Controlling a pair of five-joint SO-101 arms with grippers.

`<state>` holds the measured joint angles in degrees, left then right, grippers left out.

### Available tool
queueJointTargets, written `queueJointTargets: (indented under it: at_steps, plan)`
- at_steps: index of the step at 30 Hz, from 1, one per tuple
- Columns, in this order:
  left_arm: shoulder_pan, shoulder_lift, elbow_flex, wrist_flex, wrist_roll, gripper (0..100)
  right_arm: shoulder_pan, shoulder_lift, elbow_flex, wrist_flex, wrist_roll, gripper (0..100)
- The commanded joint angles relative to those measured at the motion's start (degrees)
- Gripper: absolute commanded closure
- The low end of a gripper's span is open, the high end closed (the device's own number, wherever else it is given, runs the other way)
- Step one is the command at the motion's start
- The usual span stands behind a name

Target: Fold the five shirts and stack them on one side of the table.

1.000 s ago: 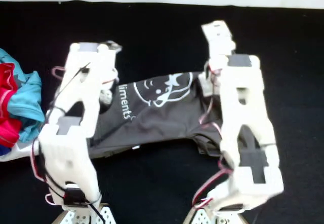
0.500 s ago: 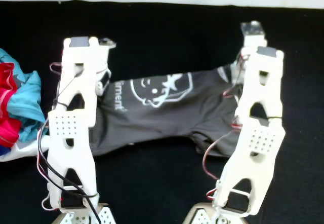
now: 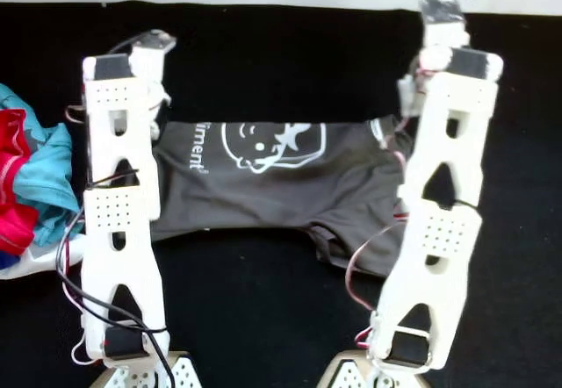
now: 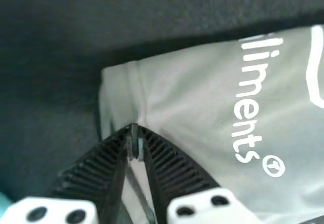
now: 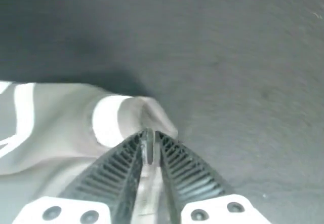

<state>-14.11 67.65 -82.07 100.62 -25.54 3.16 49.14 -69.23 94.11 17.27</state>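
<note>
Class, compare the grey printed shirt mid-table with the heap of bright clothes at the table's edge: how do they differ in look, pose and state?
Colour: the grey shirt is dark with white print; the heap is turquoise and red. Pose: the grey shirt is spread out wide; the heap is bunched up. State: both arms' jaws are shut on the grey shirt's ends; no jaws hold the heap. Both are garments on the black table.

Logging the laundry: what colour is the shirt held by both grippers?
The shirt is dark grey with white print, clearest in the high view.
</note>
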Motion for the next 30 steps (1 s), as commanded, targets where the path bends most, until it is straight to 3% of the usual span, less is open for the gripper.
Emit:
queueJointTargets:
  at_steps: [1, 8, 14, 21, 27, 30]
  plan:
    - [-0.57, -7.96, 2.86, 0.70, 3.52, 99, -5.23, 0.13, -3.30, 1.45, 0.62, 98.1]
    - [0.66, -20.53, 33.98, -0.35, 3.43, 99, -5.67, 11.21, -3.91, -0.66, 0.88, 98.1]
    - [0.04, -21.76, 47.60, -12.75, 3.34, 99, 1.89, 15.96, -3.91, -6.64, 0.88, 98.1]
    - [-0.04, -22.37, 50.42, -16.79, 3.52, 99, 4.00, 13.93, -8.22, -3.56, 0.88, 98.1]
    - [0.57, -27.91, 44.00, -7.30, 3.52, 99, 3.74, 9.98, -21.14, 6.73, 0.70, 98.1]
    - [0.75, -33.27, 42.24, -2.99, 3.52, 99, 4.44, 8.66, -24.57, 6.99, 0.62, 98.1]
